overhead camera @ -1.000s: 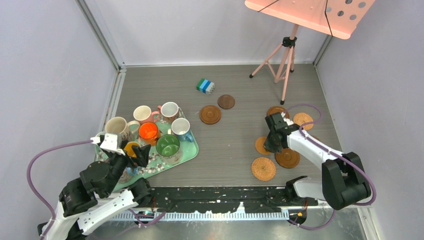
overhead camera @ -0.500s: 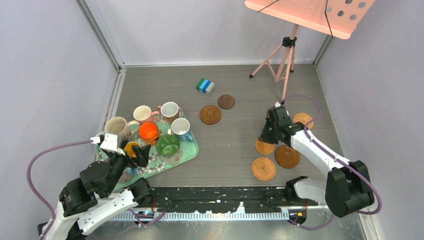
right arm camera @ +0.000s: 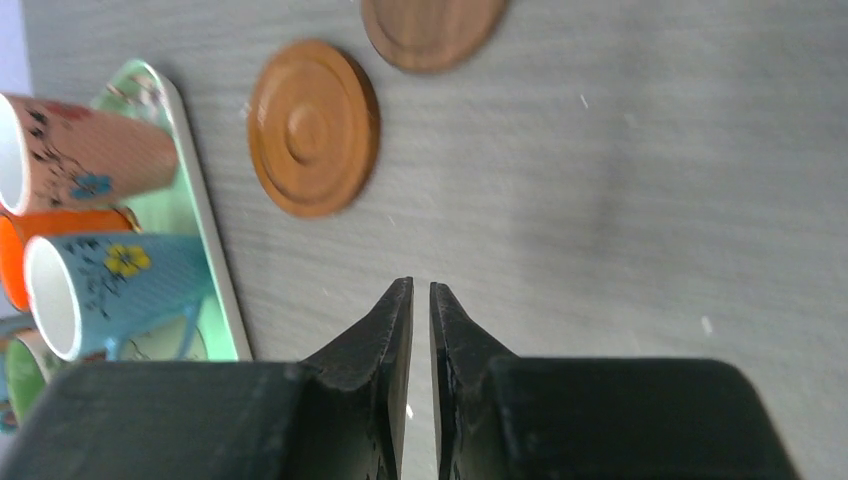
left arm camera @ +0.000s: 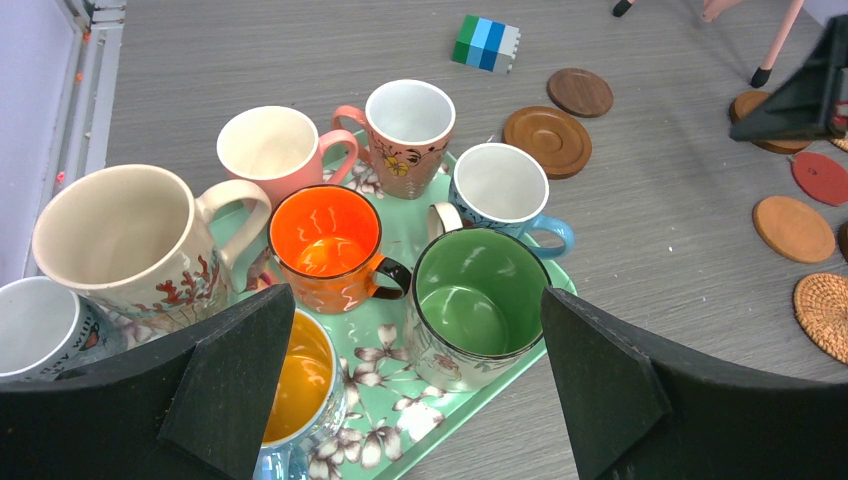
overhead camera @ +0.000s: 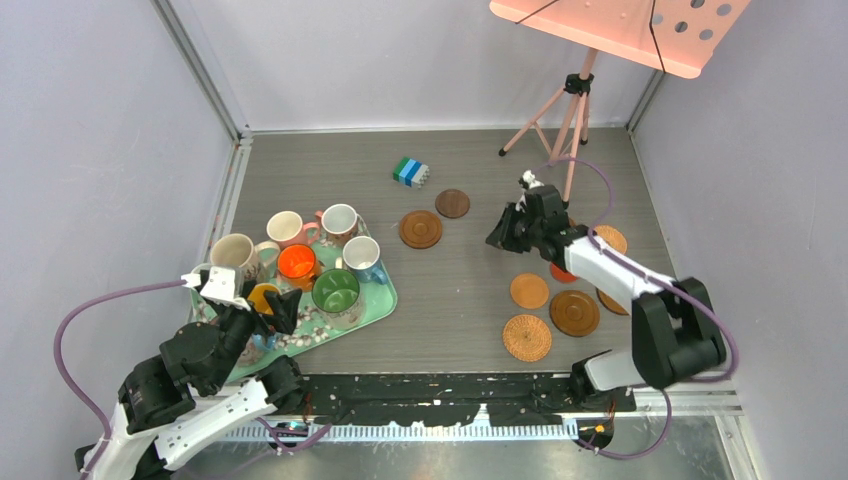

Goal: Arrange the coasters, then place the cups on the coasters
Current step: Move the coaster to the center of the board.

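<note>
Several cups stand on a mint floral tray (left arm camera: 390, 310) at the left: cream (left arm camera: 125, 235), pink (left arm camera: 268, 145), mauve (left arm camera: 410, 115), light blue (left arm camera: 500, 185), orange-inside (left arm camera: 325, 235), green-inside (left arm camera: 480, 295), yellow-inside (left arm camera: 300, 375). My left gripper (left arm camera: 415, 295) hangs wide open over the tray's near end, holding nothing. Two brown coasters (overhead camera: 420, 229) (overhead camera: 452, 203) lie mid-table. A tan coaster (overhead camera: 529, 290), a dark brown one (overhead camera: 574, 312), a wicker one (overhead camera: 527, 337) and a red-orange one (overhead camera: 562, 272) lie at the right. My right gripper (overhead camera: 500, 238) hovers between both groups, its jaws a narrow slit apart and empty (right arm camera: 421, 285).
A blue-green toy block (overhead camera: 411, 172) sits at the back centre. A pink music stand (overhead camera: 570, 130) has its legs on the table behind the right arm. Another coaster (overhead camera: 608, 238) lies partly under the right arm's cable. Grey walls close in both sides.
The right arm has swung up and left, away from the coaster cluster, and its jaws have parted slightly. The tan coaster now lies uncovered. The left arm has not moved.
</note>
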Robot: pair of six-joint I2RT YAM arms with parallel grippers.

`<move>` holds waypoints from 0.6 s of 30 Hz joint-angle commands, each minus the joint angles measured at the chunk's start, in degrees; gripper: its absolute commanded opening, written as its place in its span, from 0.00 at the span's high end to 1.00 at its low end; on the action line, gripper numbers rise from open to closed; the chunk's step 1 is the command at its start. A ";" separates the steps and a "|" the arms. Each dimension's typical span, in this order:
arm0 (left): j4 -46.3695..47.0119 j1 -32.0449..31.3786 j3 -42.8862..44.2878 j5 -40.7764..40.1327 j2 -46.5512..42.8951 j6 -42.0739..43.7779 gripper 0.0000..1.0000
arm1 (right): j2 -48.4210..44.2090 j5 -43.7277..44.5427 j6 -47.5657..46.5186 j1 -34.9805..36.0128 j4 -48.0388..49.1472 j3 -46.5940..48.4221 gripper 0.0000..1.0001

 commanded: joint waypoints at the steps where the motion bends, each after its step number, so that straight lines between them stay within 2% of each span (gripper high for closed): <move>1: 0.96 -0.09 -0.05 0.41 0.52 0.82 0.03 | 8.06 -3.52 2.66 0.13 12.27 7.91 0.82; 7: 0.97 -0.07 -0.11 0.20 0.00 0.78 0.03 | 20.62 -5.27 3.06 0.14 15.06 17.86 0.83; 18: 0.99 -0.06 -0.11 0.13 0.32 0.80 0.03 | 32.98 -4.26 3.76 0.22 10.76 28.00 0.83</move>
